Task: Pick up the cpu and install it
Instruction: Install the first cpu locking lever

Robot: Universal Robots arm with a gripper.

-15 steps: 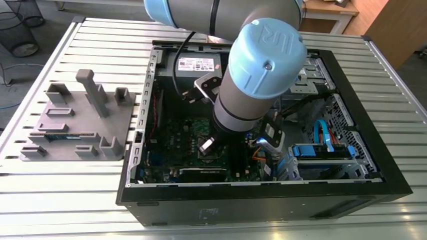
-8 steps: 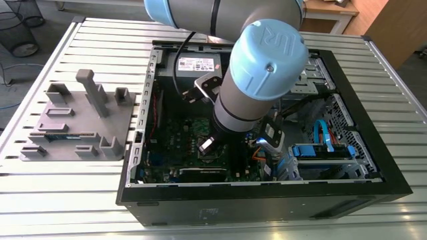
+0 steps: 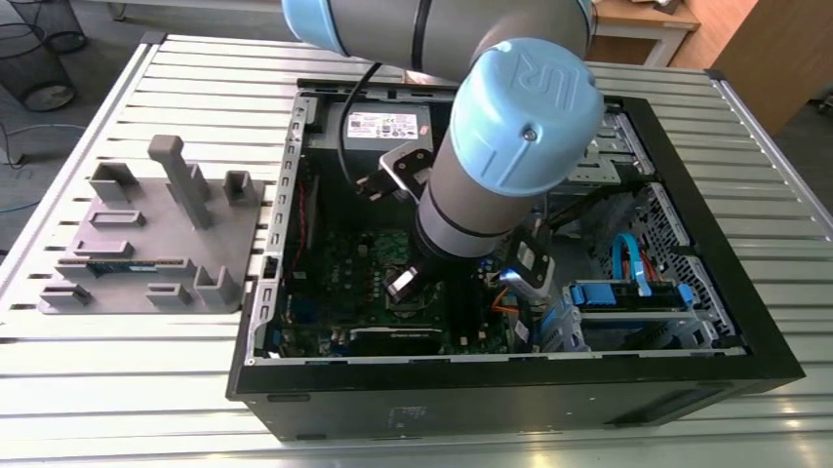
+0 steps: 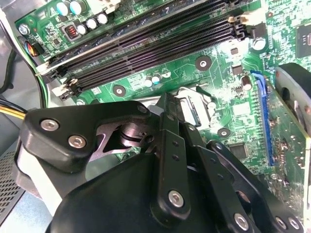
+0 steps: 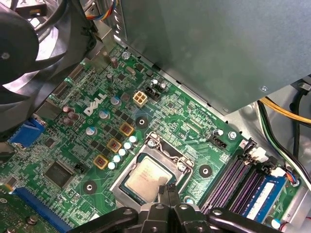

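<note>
Over the socket (image 5: 181, 166) on the motherboard (image 5: 194, 121), the gripper (image 5: 168, 190) hangs with fingers pressed together, holding nothing. cpu (image 5: 146, 177) lies flat inside the socket, silver top up. Fingertips sit at the cpu corner nearest the memory slots (image 5: 234, 180); can't tell if they touch.

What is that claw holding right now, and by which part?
Nothing, it seems: the gripper looks shut, poised at the edge of the cpu, which lies flat in its socket.
</note>
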